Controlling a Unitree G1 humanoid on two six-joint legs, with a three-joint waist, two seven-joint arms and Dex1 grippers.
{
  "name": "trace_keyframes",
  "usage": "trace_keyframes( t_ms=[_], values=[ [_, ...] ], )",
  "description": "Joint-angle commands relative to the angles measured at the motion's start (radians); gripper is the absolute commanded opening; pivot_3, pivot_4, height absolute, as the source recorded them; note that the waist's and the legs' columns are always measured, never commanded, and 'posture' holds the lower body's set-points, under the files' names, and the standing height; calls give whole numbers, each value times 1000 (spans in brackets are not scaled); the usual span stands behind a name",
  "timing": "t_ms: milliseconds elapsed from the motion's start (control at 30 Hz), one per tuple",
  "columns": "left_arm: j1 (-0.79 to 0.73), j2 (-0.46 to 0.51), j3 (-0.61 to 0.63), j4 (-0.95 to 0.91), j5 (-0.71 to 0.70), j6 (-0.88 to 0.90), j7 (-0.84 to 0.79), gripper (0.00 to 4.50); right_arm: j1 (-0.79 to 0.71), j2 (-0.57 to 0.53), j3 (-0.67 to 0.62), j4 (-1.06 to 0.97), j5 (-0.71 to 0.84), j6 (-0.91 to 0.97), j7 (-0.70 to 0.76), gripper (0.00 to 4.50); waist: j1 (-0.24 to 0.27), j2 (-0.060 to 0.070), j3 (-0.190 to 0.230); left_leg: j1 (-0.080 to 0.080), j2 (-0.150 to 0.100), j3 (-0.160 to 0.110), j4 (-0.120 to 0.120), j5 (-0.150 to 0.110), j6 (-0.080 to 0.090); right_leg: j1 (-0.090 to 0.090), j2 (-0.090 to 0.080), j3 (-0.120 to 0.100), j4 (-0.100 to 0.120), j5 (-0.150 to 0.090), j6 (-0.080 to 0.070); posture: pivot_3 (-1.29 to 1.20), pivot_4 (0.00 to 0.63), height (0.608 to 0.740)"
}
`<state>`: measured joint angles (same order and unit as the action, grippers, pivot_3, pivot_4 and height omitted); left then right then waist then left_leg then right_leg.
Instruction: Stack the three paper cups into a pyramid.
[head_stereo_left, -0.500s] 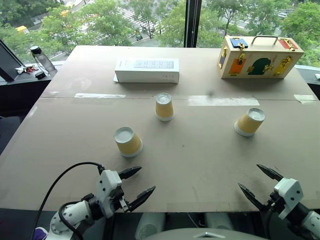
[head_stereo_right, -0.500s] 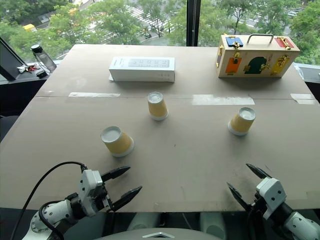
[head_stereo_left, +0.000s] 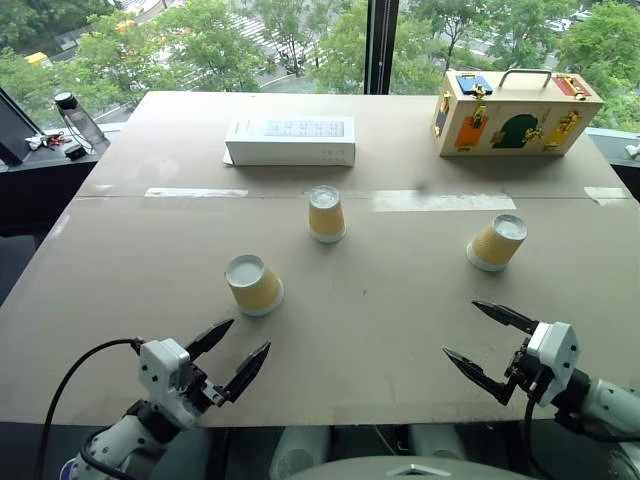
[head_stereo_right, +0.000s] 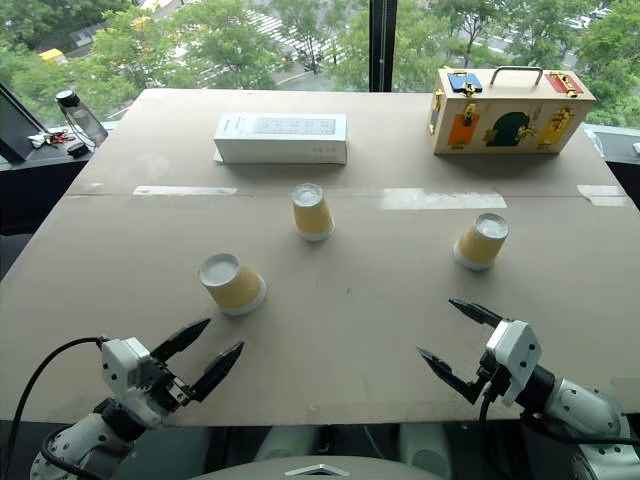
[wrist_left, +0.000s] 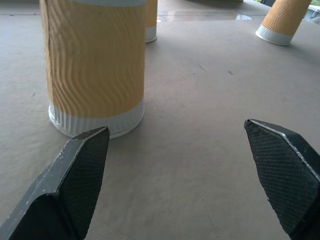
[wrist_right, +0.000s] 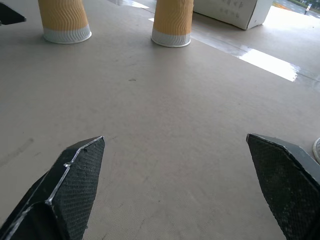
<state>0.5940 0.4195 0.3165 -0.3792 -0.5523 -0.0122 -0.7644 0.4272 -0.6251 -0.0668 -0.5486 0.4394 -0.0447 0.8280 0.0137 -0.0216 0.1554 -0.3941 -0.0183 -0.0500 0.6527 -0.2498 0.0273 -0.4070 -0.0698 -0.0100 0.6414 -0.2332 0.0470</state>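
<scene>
Three paper cups stand upside down and apart on the brown table. The left cup is nearest, the middle cup is farther back, and the right cup leans slightly. My left gripper is open over the table's near edge, just short of the left cup, with nothing between its fingers. My right gripper is open and empty near the front right, pointing toward the middle cup and the left cup.
A white box lies at the back centre. A colourful wooden case with a handle stands at the back right. Pale tape strips cross the table. A bottle stands on a side ledge at the far left.
My left gripper has shifted to the left along the near edge. My right gripper has moved left and forward over the table. Both remain open and the cups have not moved.
</scene>
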Motion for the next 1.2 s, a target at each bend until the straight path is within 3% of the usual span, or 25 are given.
trace_keyframes(
  t_ms=[33, 367, 667, 800, 833, 1000, 1200],
  values=[
    [-25, 8, 24, -100, -32, 58, 70, 4429, -31, -23, 22, -74, 33, 16, 41, 4500, 4, -1, -1, 0, 0, 0, 0, 0, 0, 0, 0, 0, 0, 0, 0, 0, 150, 740],
    [-248, 129, 25, -102, -80, 247, 103, 4429, -91, -52, 30, -139, 123, 66, 95, 4500, 3, -1, -1, 1, -1, 0, 0, 0, 0, 2, 6, -2, 0, 2, -3, 0, 150, 740],
    [-390, 179, -28, -5, -30, 263, 37, 4429, -59, -53, 15, -184, 156, 97, 84, 4500, 1, -1, -1, 2, -1, 1, 0, 0, 0, 2, 6, -2, 0, 3, -4, 0, 150, 740],
    [-416, 193, -50, 29, 8, 242, -1, 2652, -55, -47, 14, -192, 145, 103, 61, 4500, 2, -1, -1, 2, -1, 1, 0, 0, 0, 2, 6, -1, 0, 3, -4, 0, 150, 740],
    [-421, 197, -55, 35, 20, 235, -7, 2466, -54, -46, 14, -194, 142, 104, 56, 4500, 2, -1, -1, 2, -1, 1, 0, 0, 0, 2, 6, -1, 0, 3, -4, 0, 150, 740],
    [-479, 196, -68, 64, 35, 216, -40, 2463, -38, -34, 18, -199, 119, 95, 32, 4500, 4, -1, -1, 3, 0, 0, 0, 0, 0, 3, 6, -1, 0, 3, -4, 0, 150, 740],
    [-663, 209, -163, 91, -21, 317, -126, 2463, -14, -16, 13, -203, 77, 84, 3, 4500, 7, -1, -1, 2, -1, 0, 1, 0, 0, 3, 6, -2, 0, 3, -4, 0, 150, 740]
  ],
)
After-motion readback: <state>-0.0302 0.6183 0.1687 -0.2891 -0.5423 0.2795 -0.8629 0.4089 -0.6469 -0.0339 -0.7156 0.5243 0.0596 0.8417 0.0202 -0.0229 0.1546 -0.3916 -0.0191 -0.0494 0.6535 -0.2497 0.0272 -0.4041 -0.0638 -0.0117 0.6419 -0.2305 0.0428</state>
